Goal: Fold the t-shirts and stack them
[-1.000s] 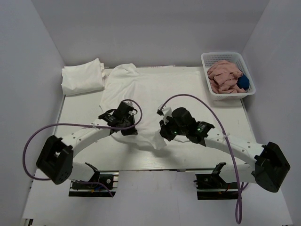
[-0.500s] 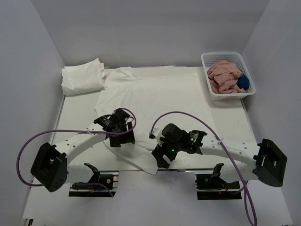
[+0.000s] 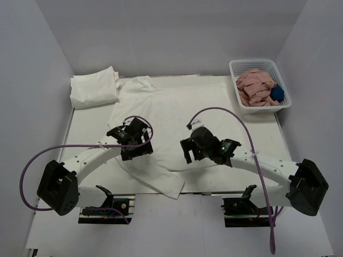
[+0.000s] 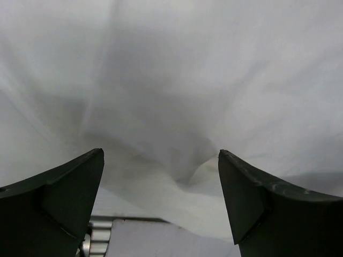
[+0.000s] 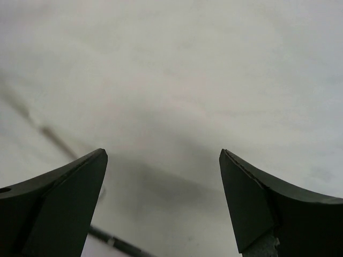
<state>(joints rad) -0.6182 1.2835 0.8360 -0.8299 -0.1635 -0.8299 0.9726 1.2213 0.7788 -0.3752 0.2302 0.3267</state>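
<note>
A white t-shirt (image 3: 177, 107) lies spread across the middle of the table, its near corner (image 3: 161, 183) reaching over the front edge. A folded white t-shirt bundle (image 3: 94, 88) sits at the back left. My left gripper (image 3: 136, 151) hovers open over the spread shirt's left part, and its wrist view shows rumpled white cloth (image 4: 177, 80) below the left gripper (image 4: 161, 160), nothing between the fingers. My right gripper (image 3: 188, 154) hangs open over the shirt's right part. The right wrist view shows smooth white cloth (image 5: 187, 69) under the empty right gripper (image 5: 162, 158).
A white plastic basket (image 3: 238, 68) stands at the back right, holding pink cloth (image 3: 254, 85) and a blue item (image 3: 276, 93). White walls close in the table on three sides. Purple cables loop from both arms.
Both grippers have gone from shut on the shirt's cloth to open and let it go. The shirt was drawn toward the near edge and now lies flatter. Both arms have moved apart.
</note>
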